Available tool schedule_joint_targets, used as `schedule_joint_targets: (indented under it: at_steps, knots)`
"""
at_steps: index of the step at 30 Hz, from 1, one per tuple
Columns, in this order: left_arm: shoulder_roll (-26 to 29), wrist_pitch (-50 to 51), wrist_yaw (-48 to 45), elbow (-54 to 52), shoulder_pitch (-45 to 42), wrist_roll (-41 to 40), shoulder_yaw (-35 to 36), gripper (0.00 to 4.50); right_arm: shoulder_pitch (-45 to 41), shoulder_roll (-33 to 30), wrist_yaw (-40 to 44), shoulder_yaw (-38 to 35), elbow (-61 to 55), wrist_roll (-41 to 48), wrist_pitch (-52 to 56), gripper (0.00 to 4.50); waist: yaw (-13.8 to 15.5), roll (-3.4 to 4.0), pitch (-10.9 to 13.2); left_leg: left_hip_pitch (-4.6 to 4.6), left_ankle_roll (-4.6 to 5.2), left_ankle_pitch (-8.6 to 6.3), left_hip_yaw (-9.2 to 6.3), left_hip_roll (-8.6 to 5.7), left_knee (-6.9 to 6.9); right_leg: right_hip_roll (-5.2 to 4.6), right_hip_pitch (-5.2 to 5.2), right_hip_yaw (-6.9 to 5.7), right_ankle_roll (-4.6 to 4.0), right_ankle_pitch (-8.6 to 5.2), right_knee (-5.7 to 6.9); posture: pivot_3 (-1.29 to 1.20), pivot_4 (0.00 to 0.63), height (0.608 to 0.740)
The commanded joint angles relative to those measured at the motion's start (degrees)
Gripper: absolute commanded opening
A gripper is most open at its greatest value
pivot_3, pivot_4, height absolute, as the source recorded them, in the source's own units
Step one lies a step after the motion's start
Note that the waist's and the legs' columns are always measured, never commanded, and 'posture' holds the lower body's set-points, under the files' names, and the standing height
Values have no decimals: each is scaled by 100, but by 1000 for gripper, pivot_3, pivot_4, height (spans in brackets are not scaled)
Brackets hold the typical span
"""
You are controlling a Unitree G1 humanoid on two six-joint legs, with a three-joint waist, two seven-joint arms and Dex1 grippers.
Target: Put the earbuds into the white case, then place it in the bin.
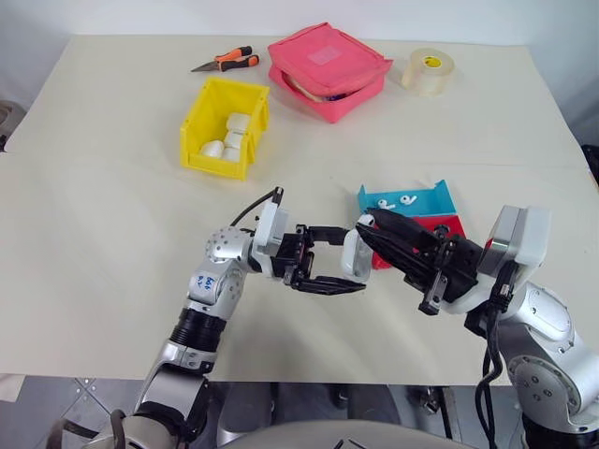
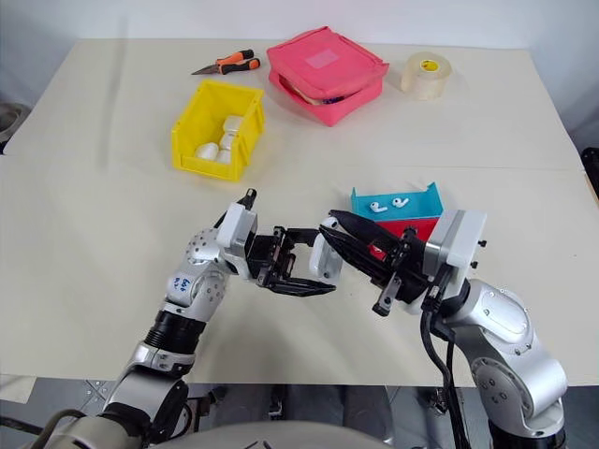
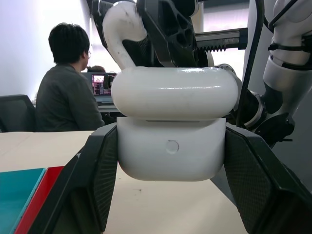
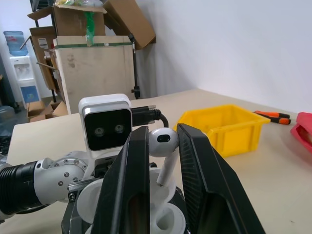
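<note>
The right gripper (image 4: 163,146) pinches one earbud (image 4: 163,140) just above the case (image 3: 171,151), which the left gripper (image 1: 329,260) clamps. The earbud looks light and slippery; holding its head seems safest.

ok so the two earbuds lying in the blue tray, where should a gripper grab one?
Judging by pose: pinch the rounded head of an earbud from above. Both lie flat in the shallow blue tray, whose rear wall stands taller, so come straight down or over its lower near edge.

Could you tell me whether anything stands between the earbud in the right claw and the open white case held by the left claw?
Nothing visible does. The right claw pinches an earbud directly above the white case, gripped in the left claw. Its lid is open.
</note>
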Motion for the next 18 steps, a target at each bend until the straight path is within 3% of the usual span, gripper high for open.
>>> schedule_joint_targets:
  at_steps: [1,18]
  knots:
    - [-81,-82,-49,-131,-13,-189,69,2803,121,-34,85,95,-61,-38,-91,469,-1,0,0,0,0,0,0,0,0,0,0,0,0,0,0,0,150,740]
    - [-174,46,-161,-352,-24,-329,21,2803,156,223,137,665,533,-614,-583,469,-4,0,0,1,0,0,-1,1,0,0,0,0,0,0,0,0,150,740]
